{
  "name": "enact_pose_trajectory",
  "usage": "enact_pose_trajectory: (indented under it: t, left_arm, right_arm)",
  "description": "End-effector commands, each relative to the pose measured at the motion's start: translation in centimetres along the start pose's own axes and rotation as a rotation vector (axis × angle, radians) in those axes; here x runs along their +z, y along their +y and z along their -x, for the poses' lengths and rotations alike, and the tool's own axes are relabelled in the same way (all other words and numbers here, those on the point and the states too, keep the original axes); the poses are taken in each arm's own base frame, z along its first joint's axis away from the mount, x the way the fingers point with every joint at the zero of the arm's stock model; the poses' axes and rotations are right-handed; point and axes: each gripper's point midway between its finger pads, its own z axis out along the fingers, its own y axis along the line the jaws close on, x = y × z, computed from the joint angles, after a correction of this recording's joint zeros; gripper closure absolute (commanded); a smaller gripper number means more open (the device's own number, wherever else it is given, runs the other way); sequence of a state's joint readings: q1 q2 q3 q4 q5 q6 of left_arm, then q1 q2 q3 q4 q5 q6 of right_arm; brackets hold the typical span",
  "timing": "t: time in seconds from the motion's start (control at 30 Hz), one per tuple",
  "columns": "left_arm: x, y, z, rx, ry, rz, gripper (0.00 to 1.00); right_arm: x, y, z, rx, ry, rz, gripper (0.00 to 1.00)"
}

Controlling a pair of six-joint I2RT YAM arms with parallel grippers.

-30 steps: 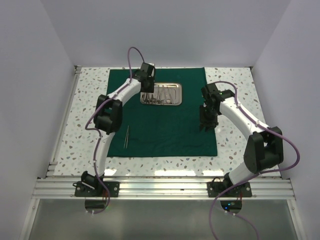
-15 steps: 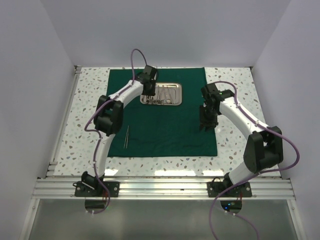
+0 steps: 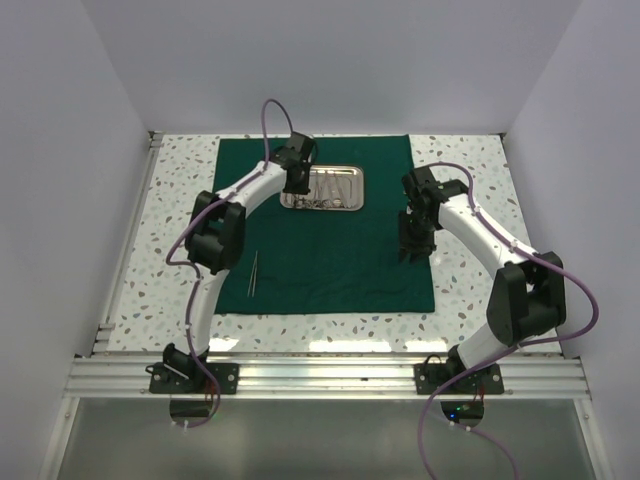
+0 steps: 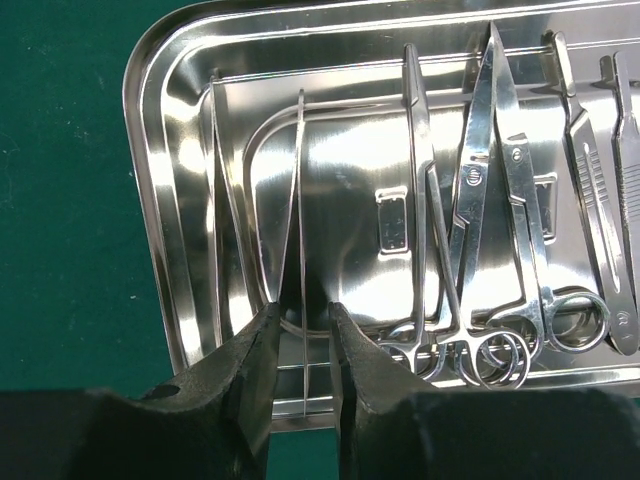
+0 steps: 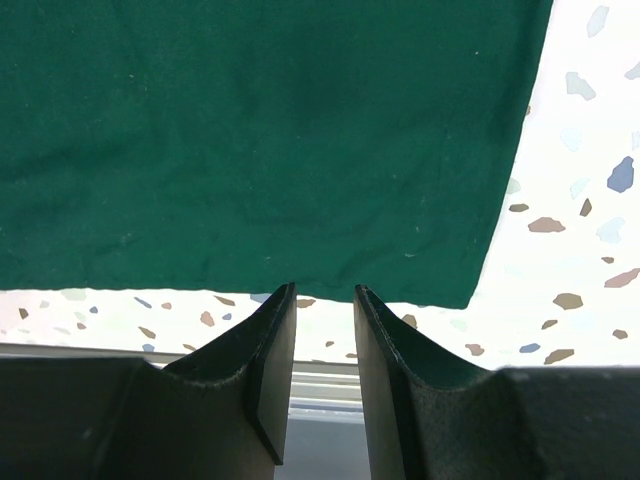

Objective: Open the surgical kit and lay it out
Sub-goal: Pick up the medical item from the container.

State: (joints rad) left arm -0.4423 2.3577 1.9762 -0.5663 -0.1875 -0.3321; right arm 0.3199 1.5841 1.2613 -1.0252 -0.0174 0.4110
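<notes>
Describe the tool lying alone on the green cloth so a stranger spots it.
Find the dark green cloth on the speckled table. By its near-left corner lie slim silver tweezers, the only instrument outside the steel tray.

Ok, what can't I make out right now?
Left wrist: the frame edge cuts off the right end of the tray; the left tool hides the near end of the thin instrument.
Top: instruments too small to tell apart; left tool covers the tray's left end.
Right wrist: height of the right tool above the cloth is unclear.
</notes>
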Motion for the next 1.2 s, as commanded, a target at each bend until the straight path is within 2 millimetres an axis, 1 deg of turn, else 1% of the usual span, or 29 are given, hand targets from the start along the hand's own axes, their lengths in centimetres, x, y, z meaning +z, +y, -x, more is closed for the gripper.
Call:
enact_pose_trajectory:
  t: [0.0, 0.13, 0.2, 0.43, 0.67, 0.73, 0.8, 0.83, 0.87, 0.97, 1.0, 1.07, 1.1, 1.13, 1.17]
  left_arm:
    - [-1.3, -0.8, 1.0, -0.016, -0.027, -0.02, 0.71]
    - [-0.1, -0.6, -0.1, -0.006, 0.002, 0.003, 0.71]
    - [0.2, -0.2, -0.3, -0.003, 0.007, 0.023, 0.71]
    - [1.9, -0.1, -2.0, 0.009, 0.058, 0.036, 0.72]
    - [2.9, 0.1, -3.3, 0.018, 0.094, 0.047, 0.73]
    - [3.1, 0.1, -3.6, 0.02, 0.101, 0.044, 0.77]
    - [3.2, 0.1, -3.9, 0.021, 0.11, 0.047, 0.91]
    - [3.2, 0.2, -3.9, 0.024, 0.113, 0.048, 1.0]
    - [3.3, 0.2, -4.1, 0.024, 0.118, 0.05, 1.0]
    - [2.6, 0.1, -3.4, 0.029, 0.105, 0.042, 1.0]
    - [1.6, 0.0, -2.2, 0.023, 0.078, 0.035, 1.0]
    - [0.3, -0.4, -0.7, 0.017, 0.039, 0.021, 1.0]
    - [-0.6, -0.6, 0.9, 0.005, 0.001, 0.012, 1.0]
    - [-2.4, -0.8, 2.8, -0.006, -0.042, 0.0, 1.0]
    - [-3.5, -1.0, 3.9, -0.012, -0.066, -0.01, 1.0]
  right_arm:
    - [0.1, 0.2, 0.2, -0.004, -0.004, 0.01, 0.67]
    - [0.0, 0.2, 0.2, -0.002, -0.007, 0.011, 0.67]
    - [0.0, 0.2, 0.2, -0.002, -0.007, 0.009, 0.66]
    - [-0.1, 0.1, 0.1, 0.001, -0.012, 0.006, 0.67]
    - [-0.2, 0.1, 0.1, 0.002, -0.016, 0.008, 0.67]
    - [-0.3, 0.1, 0.1, 0.005, -0.017, 0.01, 0.67]
    - [-0.4, 0.1, 0.1, 0.004, -0.02, 0.012, 0.67]
    - [-0.4, 0.1, 0.1, 0.005, -0.018, 0.011, 0.67]
    - [-0.5, 0.1, 0.2, 0.005, -0.02, 0.013, 0.67]
    - [-0.6, 0.3, 0.1, 0.003, -0.016, 0.02, 0.67]
    - [-0.6, 0.3, 0.1, 0.003, -0.017, 0.022, 0.67]
    - [-0.5, 0.6, 0.1, 0.002, -0.016, 0.032, 0.67]
    - [-0.4, 0.6, 0.1, 0.006, -0.015, 0.034, 0.67]
    - [-0.4, 0.7, 0.1, 0.005, -0.015, 0.04, 0.67]
    - [-0.3, 0.8, 0.1, 0.007, -0.014, 0.044, 0.67]
